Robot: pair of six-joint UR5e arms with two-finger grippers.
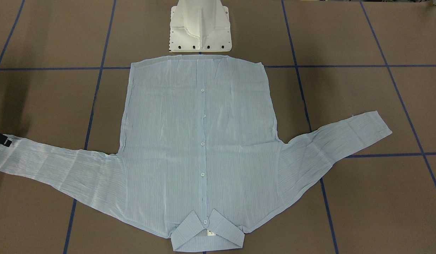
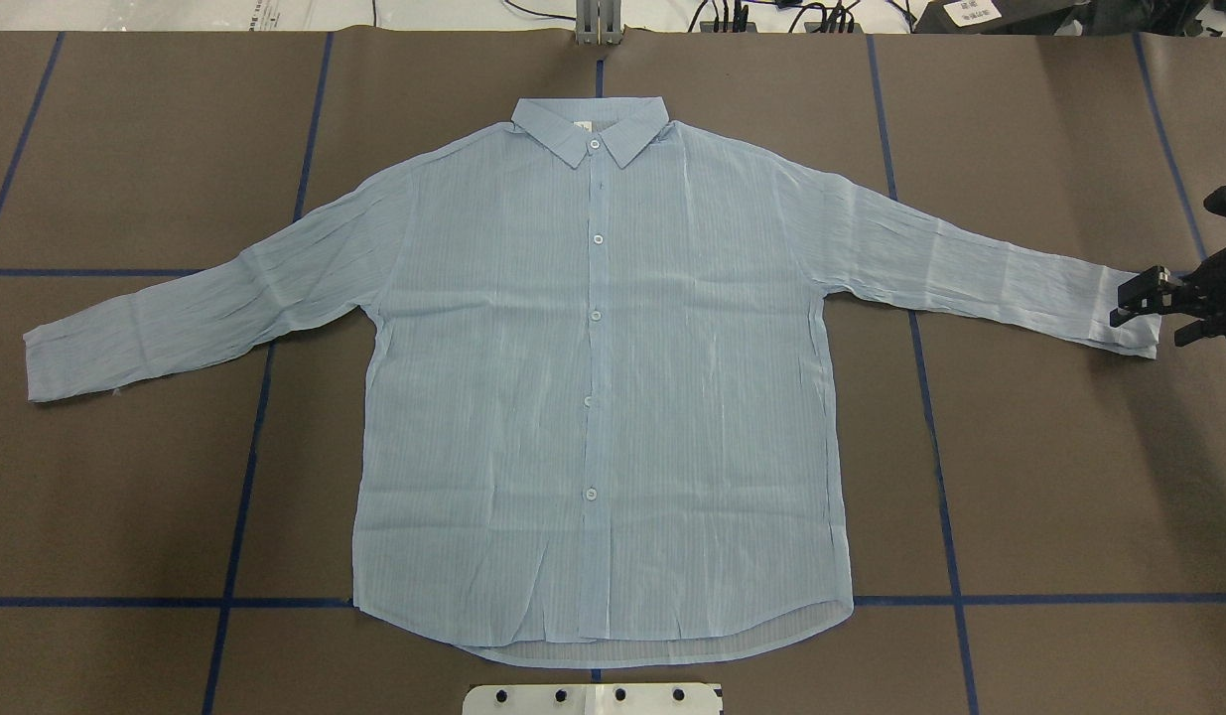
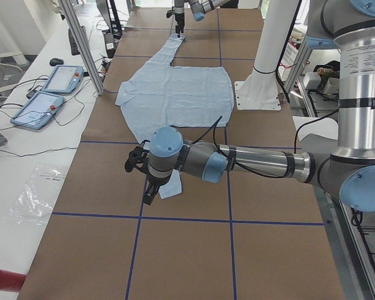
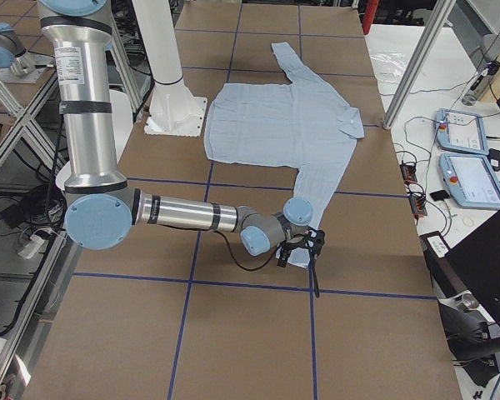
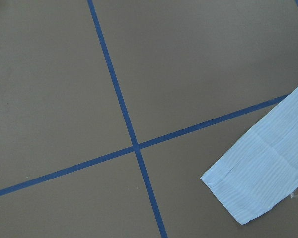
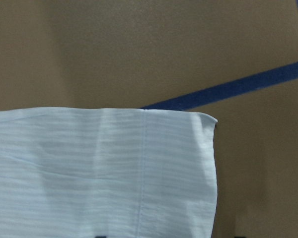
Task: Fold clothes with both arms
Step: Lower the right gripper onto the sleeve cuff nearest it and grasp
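The pale blue striped shirt point(image 2: 593, 377) lies flat and buttoned-side up, collar point(image 2: 593, 124) away from the robot's base, both sleeves spread out. My right gripper point(image 2: 1154, 316) is open over the right sleeve's cuff point(image 2: 1129, 323); that cuff fills the lower left of the right wrist view point(image 6: 114, 173). One finger point(image 1: 0, 138) shows at the edge of the front view. My left gripper point(image 3: 145, 181) hangs over the left cuff point(image 3: 170, 187). It shows only in the left side view, and it is open. The left wrist view shows this cuff point(image 5: 258, 183) lying flat, well below the camera.
The white pedestal base point(image 1: 200, 28) stands just behind the shirt's hem. Blue tape lines point(image 2: 245, 477) cross the brown table. Aluminium posts point(image 3: 81, 44) and control tablets point(image 3: 47, 97) stand along the far table edge.
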